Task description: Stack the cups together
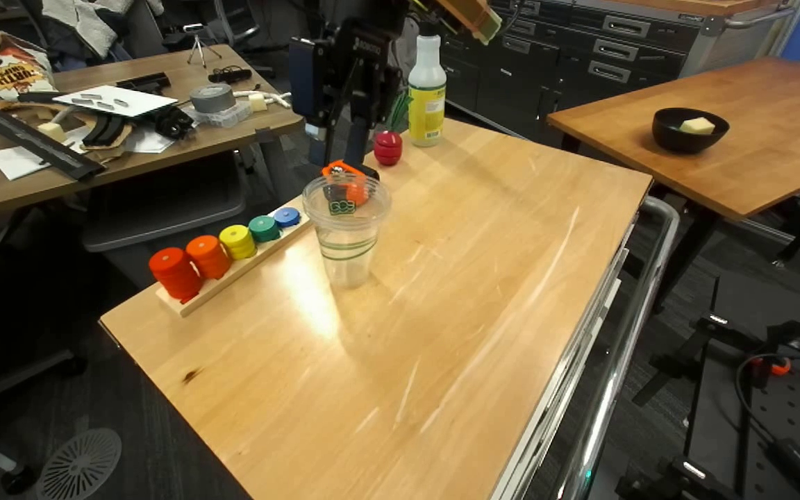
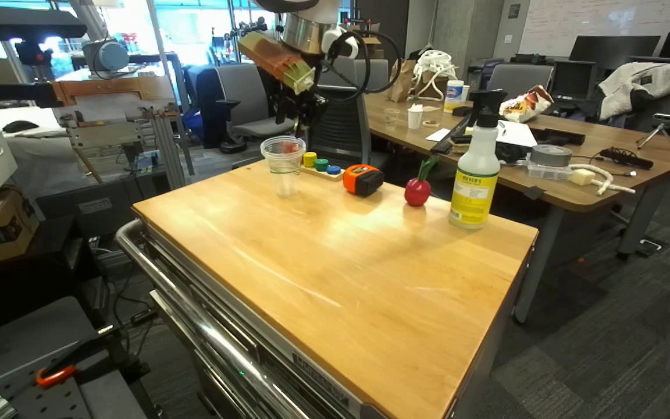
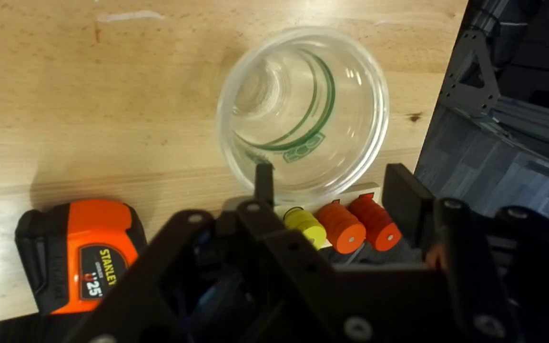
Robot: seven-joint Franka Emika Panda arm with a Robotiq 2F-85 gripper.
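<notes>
Clear tumblers stand upright as one nested stack on the wooden table, in both exterior views (image 1: 348, 253) (image 2: 284, 174). The rims look layered and the green bands doubled. I cannot tell how many cups are nested. No separate cup shows on this table. In the wrist view the stack (image 3: 298, 109) is seen from above, mouth toward the camera. My gripper (image 3: 331, 186) is open, with nothing between its fingers. It hangs above the table, close to the stack's rim but apart from it. It also shows in both exterior views (image 1: 337, 146) (image 2: 303, 116).
A rack of coloured discs (image 1: 233, 264) lies along the table edge beside the stack. An orange and black tape measure (image 3: 96, 257), a red radish-like toy (image 2: 417, 192) and a yellow-labelled spray bottle (image 2: 474, 180) stand along that same edge. A metal rail (image 1: 622, 375) borders the opposite edge.
</notes>
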